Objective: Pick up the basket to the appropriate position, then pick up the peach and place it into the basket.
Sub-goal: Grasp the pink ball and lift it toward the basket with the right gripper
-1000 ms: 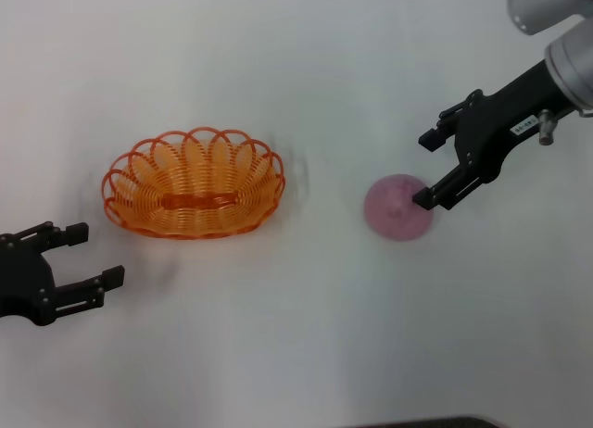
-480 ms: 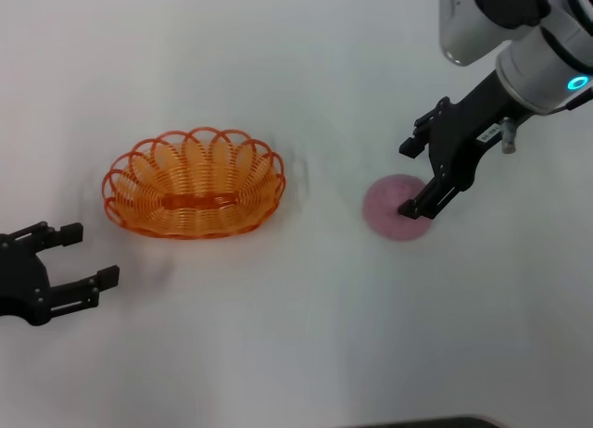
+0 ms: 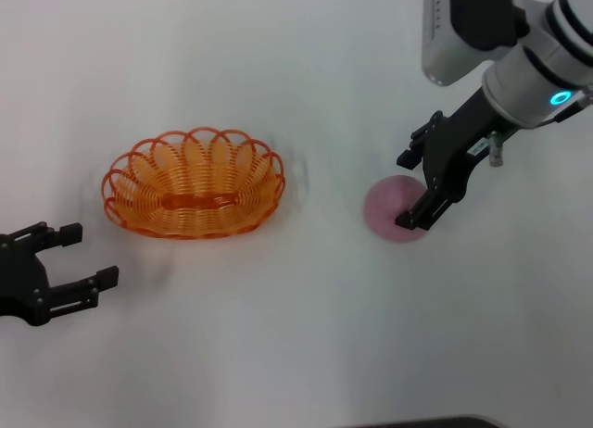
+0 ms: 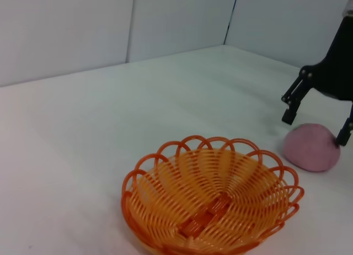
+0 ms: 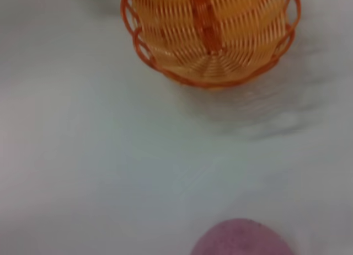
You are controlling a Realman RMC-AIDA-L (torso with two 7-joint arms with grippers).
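Orange wire basket [image 3: 194, 195] on white bench [image 3: 278, 335], left of centre in head view, upright, nothing inside. Pink peach [image 3: 397, 209] on bench right of centre, well apart from basket. Right gripper [image 3: 413, 189] over peach, fingers spread, one tip against peach's right side, other tip above its far edge, not closed on it. White right arm [image 3: 505, 48] coming in from far right corner. Left gripper [image 3: 74, 256] near left edge of bench, toward near side, fingers apart, holding nothing, near basket but not touching.

Left wrist view: basket [image 4: 212, 204] close in front, scalloped rim loops clear, flat woven strip across its floor. Peach [image 4: 311, 147] beyond basket, sitting on bench. Black fingers of right gripper [image 4: 314, 120] straddling peach, one tip [image 4: 288, 116] just off its side, other at its far side by picture edge. Grey wall panels [image 4: 110, 28] behind bench.

Right wrist view: basket [image 5: 209, 28] at far end, cut off by picture edge, bare bench [image 5: 110, 166] between it and peach. Peach [image 5: 240, 239] only partly seen, close to camera. Own fingers out of sight here.
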